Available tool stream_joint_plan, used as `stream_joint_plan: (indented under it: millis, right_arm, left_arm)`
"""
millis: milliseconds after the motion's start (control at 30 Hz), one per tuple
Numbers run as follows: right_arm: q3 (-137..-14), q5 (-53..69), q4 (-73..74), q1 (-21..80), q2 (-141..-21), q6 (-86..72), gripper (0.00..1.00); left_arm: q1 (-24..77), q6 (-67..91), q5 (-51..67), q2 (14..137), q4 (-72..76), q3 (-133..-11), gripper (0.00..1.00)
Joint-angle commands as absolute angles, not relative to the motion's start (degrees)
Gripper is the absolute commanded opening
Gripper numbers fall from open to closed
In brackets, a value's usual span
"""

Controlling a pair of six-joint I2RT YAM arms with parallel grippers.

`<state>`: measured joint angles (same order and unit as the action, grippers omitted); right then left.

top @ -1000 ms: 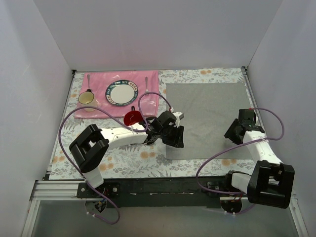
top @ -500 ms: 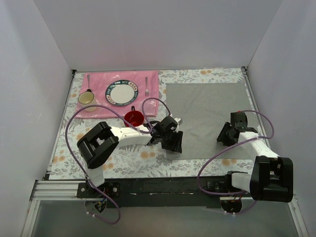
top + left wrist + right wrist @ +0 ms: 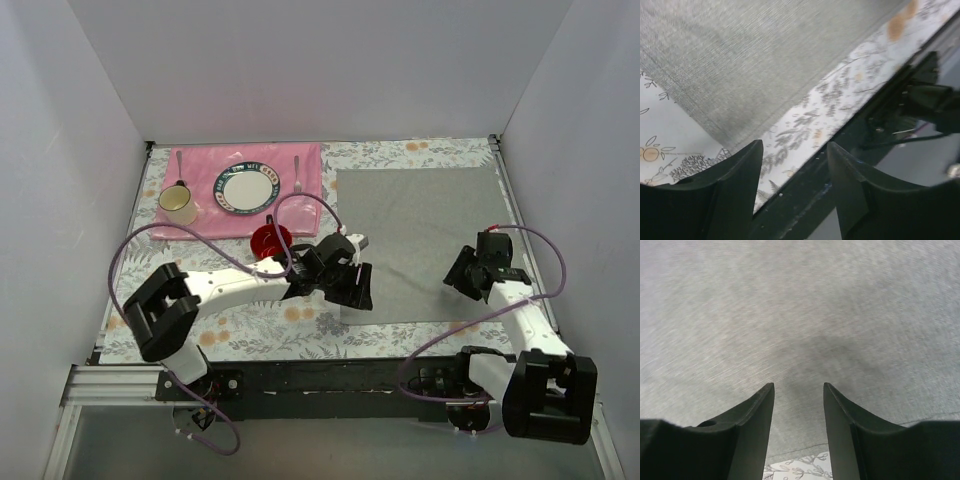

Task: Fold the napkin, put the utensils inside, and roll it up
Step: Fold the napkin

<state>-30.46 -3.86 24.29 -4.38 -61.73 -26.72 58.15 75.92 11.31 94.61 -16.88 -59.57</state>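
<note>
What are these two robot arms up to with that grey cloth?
They are about to fold a large plain grey cloth napkin, which lies spread flat on the flowery tablecloth. The left hand hovers at the napkin's near left corner, and the right hand hovers over its near right part. Both hands are open and hold nothing, and no fold has been made yet. A fork and a spoon lie untouched on the pink rectangular placemat at the far left.

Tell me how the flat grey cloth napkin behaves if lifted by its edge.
The grey woven cloth napkin lies flat with a thin edge, so it will likely flop and drape. It looks light; pushed, it may slide or bunch on the floral table cover.
</note>
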Motion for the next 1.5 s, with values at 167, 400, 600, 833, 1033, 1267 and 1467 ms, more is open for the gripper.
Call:
stream_joint_plan:
  millis: [167,400,600,833,1033,1267,1467]
  right_arm:
    - [-31.9,8.0,21.3,3.3,-56.6,-20.5,0.61]
    - [-35.0,12.9,17.8,18.2,-62.3,-20.7,0.53]
    - [-35.6,10.7,13.8,29.6,-68.1,-24.6,0.42]
    - [-37.1,7.6,11.8,37.6,-74.2,-26.9,0.42]
    - [-34.7,5.4,8.5,43.2,-77.4,-30.5,0.42]
    - [-36.1,4.4,10.5,48.6,-78.8,-33.4,0.42]
    - [-42.6,-6.1,21.4,50.3,-72.8,-29.2,0.59]
  left_arm:
    - [58.2,76.6,5.6,74.8,-20.2,-65.5,0.63]
    - [58.2,78.1,-5.2,66.6,-21.5,-66.6,0.65]
    - [58.2,77.7,-11.0,58.5,-22.0,-64.9,0.75]
    - [58.1,76.7,-13.9,55.4,-24.9,-63.8,0.78]
    - [58.1,75.9,-16.1,55.1,-25.7,-63.0,0.82]
    - [58.1,75.3,-17.1,56.0,-26.9,-64.2,0.83]
    - [58.2,74.8,-17.1,55.9,-26.6,-64.6,0.84]
